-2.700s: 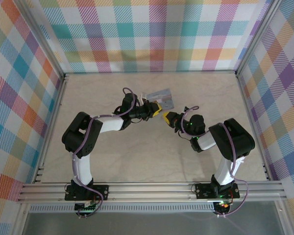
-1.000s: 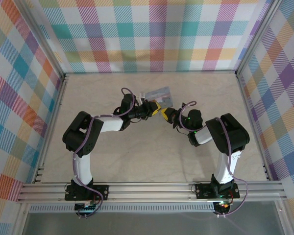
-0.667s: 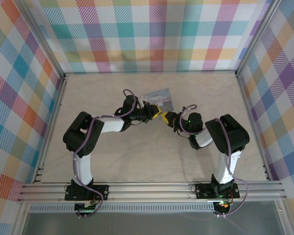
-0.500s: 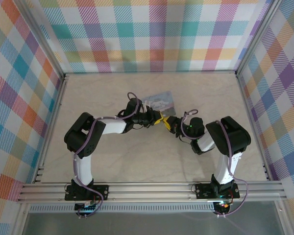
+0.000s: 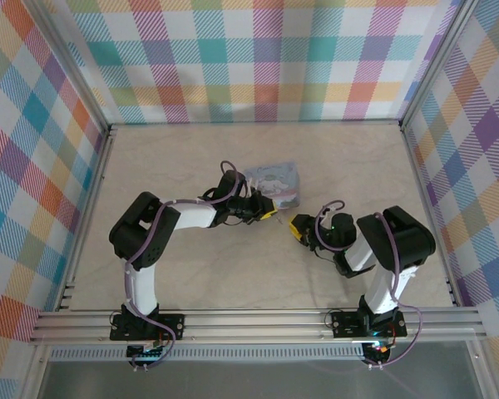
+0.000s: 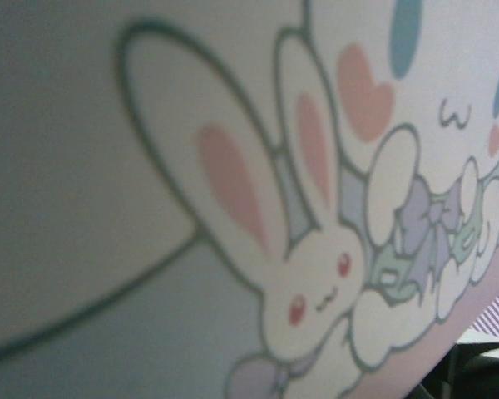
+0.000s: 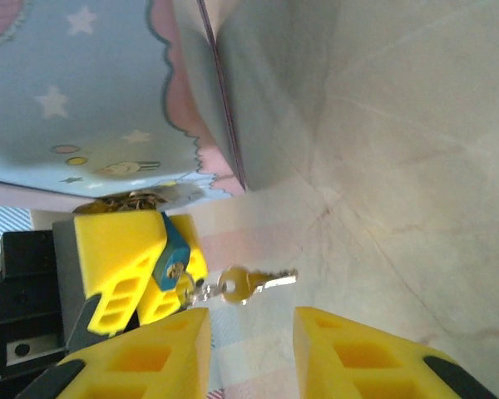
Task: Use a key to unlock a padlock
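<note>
The right tool (image 7: 249, 326) is partly open and holds nothing. Just past it a little key (image 7: 254, 283) hangs on a ring. The ring hangs from the small blue padlock (image 7: 171, 248). The left tool (image 5: 264, 213) is clamped on it, right at the rim of the tin (image 7: 83, 91). I think the step is grabbing the key. Next, the right tool must close on it and turn.
</note>
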Controlling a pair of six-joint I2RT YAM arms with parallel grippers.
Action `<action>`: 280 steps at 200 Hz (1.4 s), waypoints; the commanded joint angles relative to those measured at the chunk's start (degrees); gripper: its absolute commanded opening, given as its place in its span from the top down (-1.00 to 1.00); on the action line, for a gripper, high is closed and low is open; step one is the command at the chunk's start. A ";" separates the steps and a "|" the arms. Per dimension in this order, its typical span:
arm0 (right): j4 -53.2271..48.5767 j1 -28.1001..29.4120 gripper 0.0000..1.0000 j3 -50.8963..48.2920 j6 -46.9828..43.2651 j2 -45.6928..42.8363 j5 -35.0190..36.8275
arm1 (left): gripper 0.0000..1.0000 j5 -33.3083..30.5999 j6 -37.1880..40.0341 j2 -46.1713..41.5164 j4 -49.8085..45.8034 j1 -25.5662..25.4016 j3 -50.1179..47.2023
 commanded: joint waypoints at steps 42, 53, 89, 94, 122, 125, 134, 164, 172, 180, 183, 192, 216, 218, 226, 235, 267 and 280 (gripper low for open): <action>-50.35 2.23 0.36 6.83 -24.66 -29.23 7.50 | 1.00 -3.07 4.97 -5.03 -11.29 -1.25 4.73; -57.92 3.15 0.35 9.24 -28.71 -32.68 9.63 | 1.00 -3.34 4.97 -5.20 -12.03 -1.51 5.11; -71.03 8.22 0.36 16.24 -39.78 -34.87 15.64 | 1.00 -3.87 5.31 -5.30 -14.42 -2.50 6.94; -71.99 9.13 0.36 17.13 -41.14 -34.59 16.81 | 1.00 -3.87 5.26 -5.29 -14.63 -2.58 7.14; -73.88 13.17 0.30 21.18 -48.53 -31.97 22.38 | 1.00 -3.43 5.10 -5.29 -15.16 -2.63 7.75; -74.07 13.44 0.30 21.49 -49.05 -31.58 22.84 | 1.00 -3.42 5.09 -5.29 -15.32 -2.61 7.77; -73.94 13.76 0.29 22.32 -50.29 -30.68 23.47 | 1.00 -3.37 5.09 -5.36 -15.48 -2.60 7.86; -73.18 14.70 0.25 24.44 -53.84 -28.46 24.35 | 1.00 -3.26 5.26 -5.47 -16.33 -2.62 8.12; -73.54 15.07 0.24 25.39 -54.89 -27.24 24.49 | 1.00 -3.26 5.26 -5.51 -16.40 -2.61 8.17; -73.75 15.56 0.23 26.21 -55.70 -25.86 24.75 | 1.00 -3.17 5.26 -5.39 -16.39 -2.66 8.26; -73.82 15.85 0.23 26.46 -56.04 -25.49 24.94 | 1.00 -3.15 5.26 -5.38 -16.39 -2.60 8.34; -73.91 16.53 0.23 27.24 -56.86 -24.09 25.53 | 1.00 -3.08 5.26 -5.29 -16.49 -2.60 8.54; -73.72 17.94 0.20 28.82 -58.52 -21.28 26.39 | 1.00 -2.92 5.26 -5.30 -16.63 -2.59 8.74; -73.90 18.06 0.20 28.91 -58.64 -21.10 26.48 | 1.00 -2.91 5.26 -5.30 -16.64 -2.59 8.78; -73.87 18.39 0.20 29.36 -59.03 -20.53 26.97 | 1.00 -2.91 5.26 -5.30 -16.66 -2.59 8.83; -73.93 18.69 0.19 29.84 -59.34 -19.92 27.75 | 1.00 -2.82 5.31 -5.29 -16.70 -2.59 8.83; -75.00 20.19 0.19 32.36 -61.41 -17.24 30.46 | 1.00 -2.48 5.26 -5.48 -16.85 -2.59 9.04; -75.62 20.84 0.21 33.41 -62.21 -16.14 31.69 | 1.00 -2.40 5.31 -5.60 -17.07 -2.59 9.18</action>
